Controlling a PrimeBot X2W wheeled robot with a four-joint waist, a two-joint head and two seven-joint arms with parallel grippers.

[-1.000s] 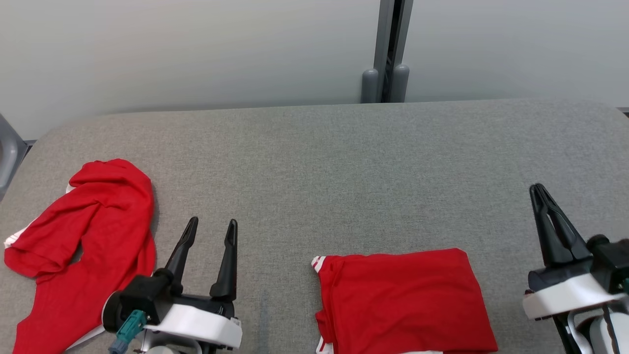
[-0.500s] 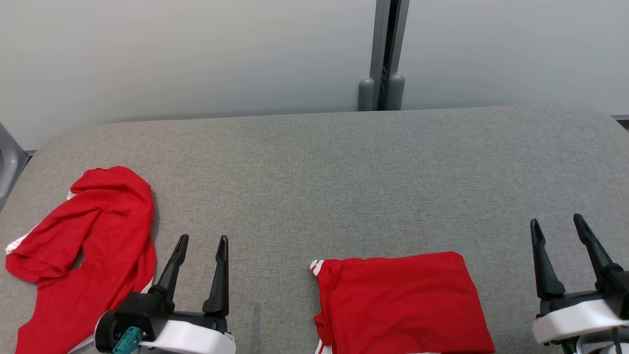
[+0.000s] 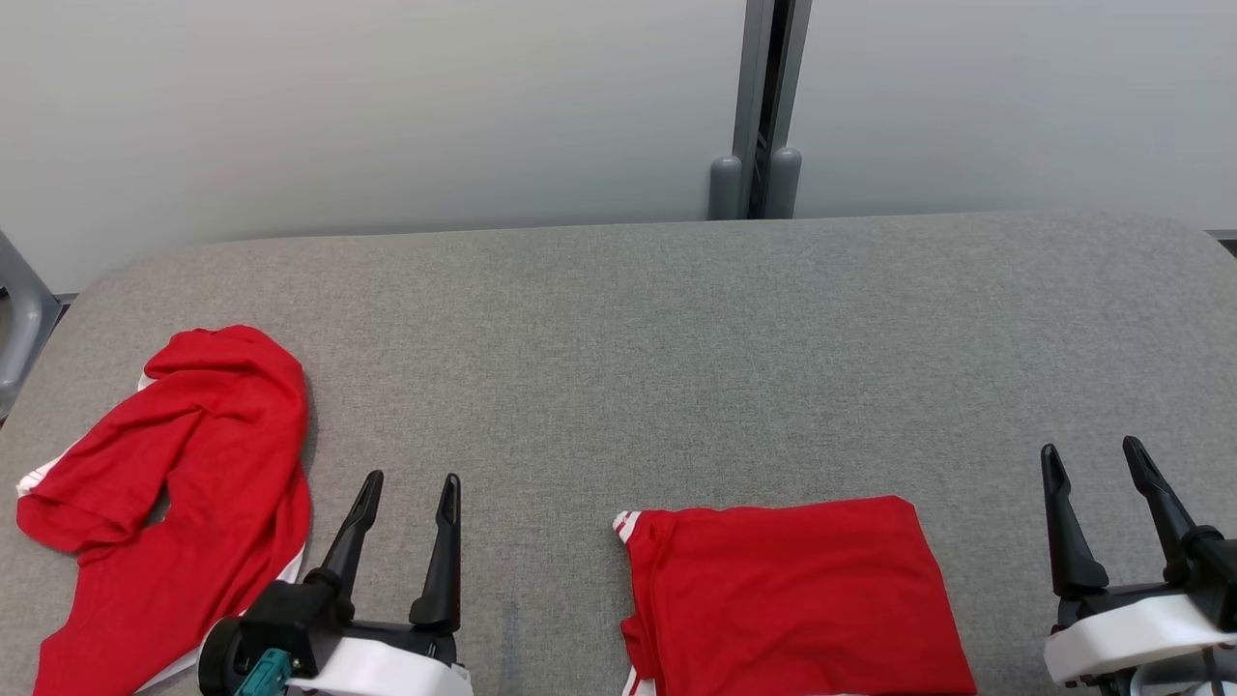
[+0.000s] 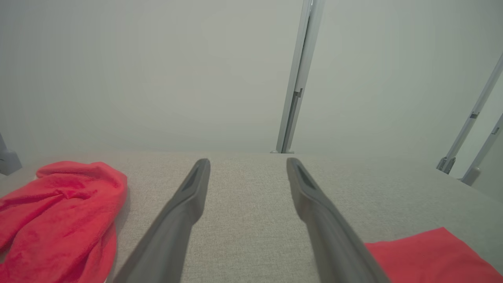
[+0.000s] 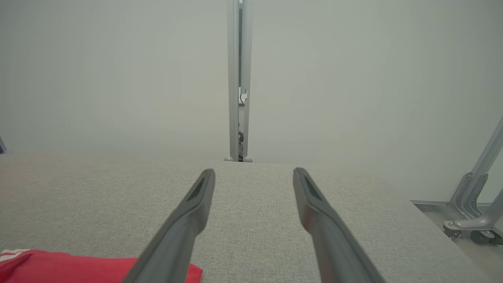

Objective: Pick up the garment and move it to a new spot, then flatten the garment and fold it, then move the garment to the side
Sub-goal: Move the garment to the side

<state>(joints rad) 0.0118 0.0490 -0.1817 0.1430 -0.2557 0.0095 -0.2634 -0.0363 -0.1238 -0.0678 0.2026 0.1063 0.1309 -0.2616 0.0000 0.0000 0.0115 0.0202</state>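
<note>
On the grey tabletop (image 3: pixel 676 338) lay two red garments. The folded red garment (image 3: pixel 792 599) was at the near edge, a little to the right of the middle. It made a flat, nearly rectangular packet, with white stripes showing at its upper left corner and at its lower left edge. The crumpled red garment (image 3: pixel 174 483) was at the left side of the tabletop, well apart from the folded one. It lay in loose waves, and a white stripe showed at its left end.

The left pincer (image 3: pixel 414 478) was between the two garments, just beside the right edge of the crumpled one. Its two dark fingers (image 3: pixel 440 561) stood apart and pointed away from the robot, and they gripped nothing. In the left wrist view only bare grey cloth of the tabletop lay between them, with the crumpled garment at the left and a corner of the folded garment at the lower right.

The right pincer (image 3: pixel 1090 446) was at the right of the folded garment, near it but not touching it. Its fingers were also spread and held nothing. In the right wrist view the folded garment showed at the lower left, partly behind one finger.

Behind the tabletop stood a pale wall with a grey vertical post (image 3: pixel 763 97). Grey metal legs (image 5: pixel 471 196) stood at the right.
</note>
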